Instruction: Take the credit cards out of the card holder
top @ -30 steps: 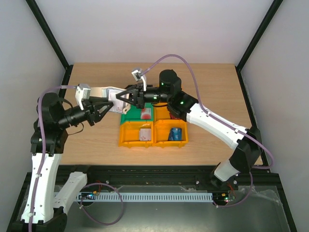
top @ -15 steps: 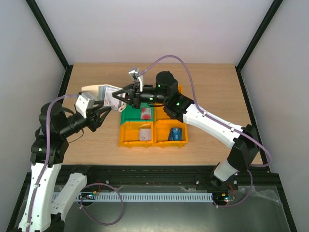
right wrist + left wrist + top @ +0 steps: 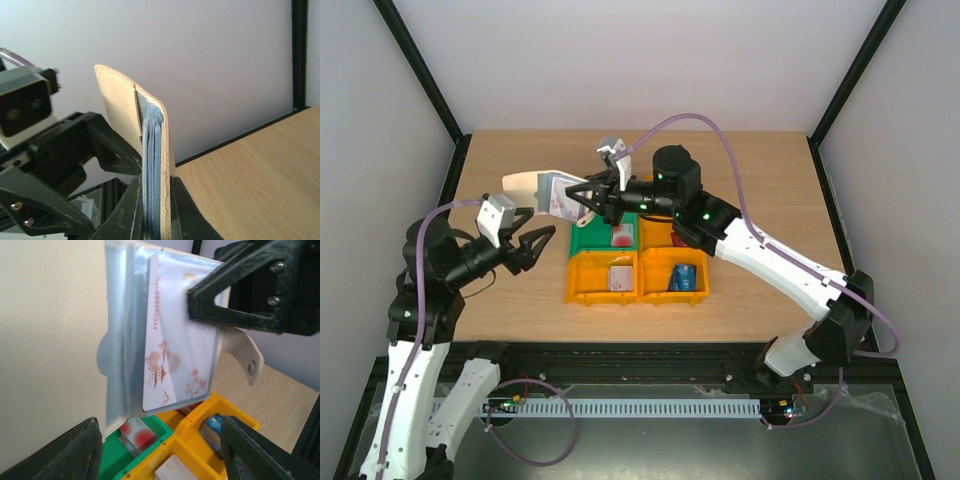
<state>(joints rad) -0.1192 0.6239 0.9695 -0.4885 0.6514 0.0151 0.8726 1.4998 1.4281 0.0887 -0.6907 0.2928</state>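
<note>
My right gripper (image 3: 583, 196) is shut on the card holder (image 3: 542, 189) and holds it up above the table, left of the bins. The holder hangs open: a tan flap and clear grey-blue sleeves. A white-pink credit card (image 3: 177, 340) sits in the front sleeve. In the right wrist view the holder (image 3: 156, 150) stands edge-on, clamped between the fingers (image 3: 187, 210). My left gripper (image 3: 540, 247) is open and empty, just below and in front of the holder, apart from it. Its fingers (image 3: 75, 450) frame the bottom of the left wrist view.
A block of bins stands mid-table: a green bin (image 3: 588, 240) with a red-white card (image 3: 136, 434), an orange bin (image 3: 582, 282) with a white card (image 3: 175, 471), and another orange bin (image 3: 655, 282) with blue cards (image 3: 212, 426). Black frame posts stand at the table's corners.
My left gripper has drawn back down and left, away from the holder, and now stands open. My right gripper still holds the holder, in nearly the same place.
</note>
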